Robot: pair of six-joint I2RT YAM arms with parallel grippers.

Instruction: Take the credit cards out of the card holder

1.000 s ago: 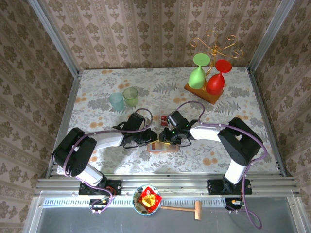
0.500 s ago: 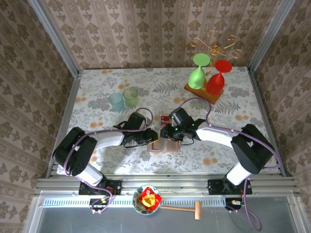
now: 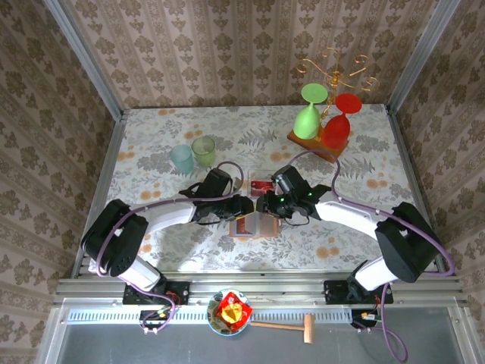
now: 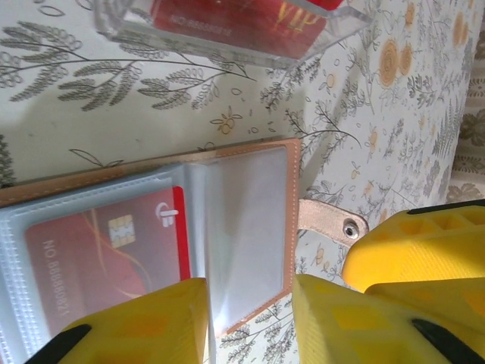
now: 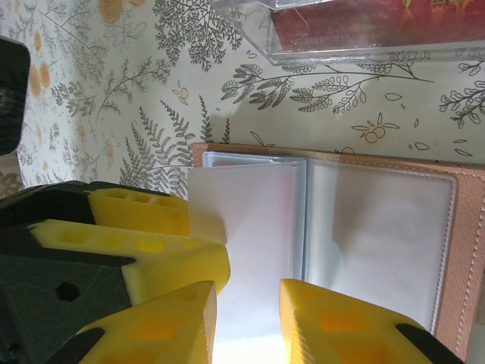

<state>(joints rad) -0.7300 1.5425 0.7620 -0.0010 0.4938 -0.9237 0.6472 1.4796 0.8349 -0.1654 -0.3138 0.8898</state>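
The wallet [image 3: 254,226] lies open on the table [image 3: 151,144], between the two grippers. The left gripper [image 4: 248,292] and the right gripper [image 5: 248,292] are each a little open over its clear pages [image 5: 242,227]. One red card [image 4: 106,254] sits inside.

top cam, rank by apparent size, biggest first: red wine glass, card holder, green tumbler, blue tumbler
1. red wine glass
2. card holder, partly covered, so its place against the glass is unsure
3. green tumbler and blue tumbler: look alike, not ranked
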